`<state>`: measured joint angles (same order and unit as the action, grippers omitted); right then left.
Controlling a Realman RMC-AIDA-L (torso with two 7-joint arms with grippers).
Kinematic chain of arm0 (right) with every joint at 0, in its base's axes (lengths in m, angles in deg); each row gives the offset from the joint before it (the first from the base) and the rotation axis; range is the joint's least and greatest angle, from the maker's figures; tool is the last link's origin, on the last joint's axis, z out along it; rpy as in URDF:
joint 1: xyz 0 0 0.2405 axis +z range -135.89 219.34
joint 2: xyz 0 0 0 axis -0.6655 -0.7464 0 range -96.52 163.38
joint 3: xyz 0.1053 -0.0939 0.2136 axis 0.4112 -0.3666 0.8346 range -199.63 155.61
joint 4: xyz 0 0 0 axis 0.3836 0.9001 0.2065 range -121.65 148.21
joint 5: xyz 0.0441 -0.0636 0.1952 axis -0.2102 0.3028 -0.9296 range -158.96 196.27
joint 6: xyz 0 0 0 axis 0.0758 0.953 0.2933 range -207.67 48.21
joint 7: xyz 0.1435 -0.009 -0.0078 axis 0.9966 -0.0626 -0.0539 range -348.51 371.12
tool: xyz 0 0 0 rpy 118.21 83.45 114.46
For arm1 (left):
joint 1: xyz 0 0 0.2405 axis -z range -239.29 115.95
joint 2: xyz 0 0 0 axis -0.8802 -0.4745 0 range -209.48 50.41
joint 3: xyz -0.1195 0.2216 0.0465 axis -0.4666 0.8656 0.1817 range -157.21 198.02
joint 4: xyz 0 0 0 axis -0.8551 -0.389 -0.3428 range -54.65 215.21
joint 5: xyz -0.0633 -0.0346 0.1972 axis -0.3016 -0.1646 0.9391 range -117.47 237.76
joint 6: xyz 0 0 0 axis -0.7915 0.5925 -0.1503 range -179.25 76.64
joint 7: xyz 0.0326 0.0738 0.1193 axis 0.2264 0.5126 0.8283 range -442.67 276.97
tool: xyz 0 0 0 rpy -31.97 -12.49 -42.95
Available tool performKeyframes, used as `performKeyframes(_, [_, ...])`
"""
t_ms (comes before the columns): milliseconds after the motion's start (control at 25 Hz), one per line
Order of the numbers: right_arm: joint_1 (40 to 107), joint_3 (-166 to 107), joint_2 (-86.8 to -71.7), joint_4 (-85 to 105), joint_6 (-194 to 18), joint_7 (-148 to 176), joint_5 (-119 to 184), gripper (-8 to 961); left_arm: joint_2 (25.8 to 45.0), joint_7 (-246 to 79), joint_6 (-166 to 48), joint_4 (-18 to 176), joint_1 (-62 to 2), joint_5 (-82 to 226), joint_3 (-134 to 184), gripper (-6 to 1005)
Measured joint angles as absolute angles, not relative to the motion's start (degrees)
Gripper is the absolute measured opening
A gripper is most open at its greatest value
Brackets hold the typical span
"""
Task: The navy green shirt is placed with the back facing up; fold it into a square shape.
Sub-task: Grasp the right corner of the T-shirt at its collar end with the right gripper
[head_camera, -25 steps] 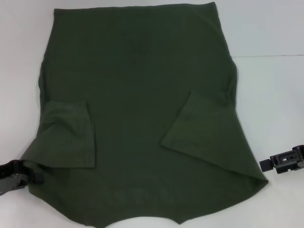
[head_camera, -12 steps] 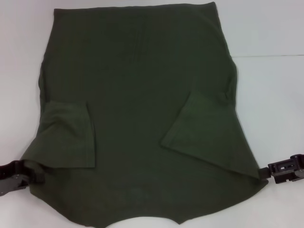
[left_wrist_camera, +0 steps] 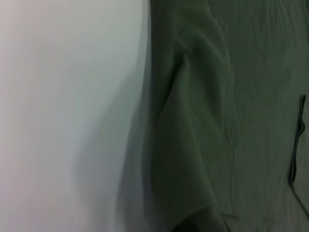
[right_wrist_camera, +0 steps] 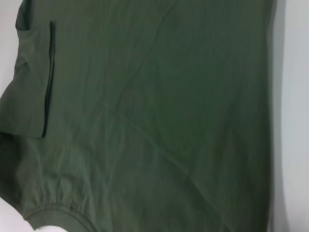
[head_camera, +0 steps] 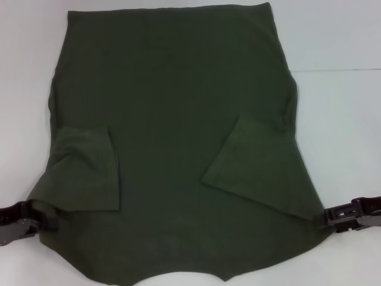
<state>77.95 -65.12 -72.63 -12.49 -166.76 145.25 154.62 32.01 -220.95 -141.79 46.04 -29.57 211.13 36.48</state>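
Observation:
The navy green shirt (head_camera: 172,119) lies flat on the white table (head_camera: 339,119), plain side up, with both short sleeves folded inward over the body. My left gripper (head_camera: 37,218) is at the shirt's near left corner and is shut on the cloth edge. In the left wrist view the shirt (left_wrist_camera: 193,145) bunches up into a raised fold toward the camera. My right gripper (head_camera: 328,218) touches the shirt's near right corner. The right wrist view shows the shirt (right_wrist_camera: 159,116) spread out below, with a folded sleeve hem.
A seam line in the table surface (head_camera: 333,70) runs to the right of the shirt. Bare white table (head_camera: 24,89) borders the shirt on both sides. The shirt's near edge, the neckline, lies almost wholly in the head view.
My right gripper has moved down and inward from the bare table until it meets the shirt's near right corner. The left gripper and the shirt have stayed in place.

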Motion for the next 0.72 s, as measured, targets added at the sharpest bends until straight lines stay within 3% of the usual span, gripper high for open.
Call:
performKeyframes(240, [78.34,-65.49,-73.85,-12.47,-166.11,145.22,154.63,833,31.98,-220.80,-141.65,46.20,-29.36,211.14,36.48,30])
performKeyframes(720, [78.62,-65.01,-74.65,-12.47,-164.27,145.33,154.29,825,31.91,-220.75,-141.65,46.27,-28.85,211.04,36.48,30])
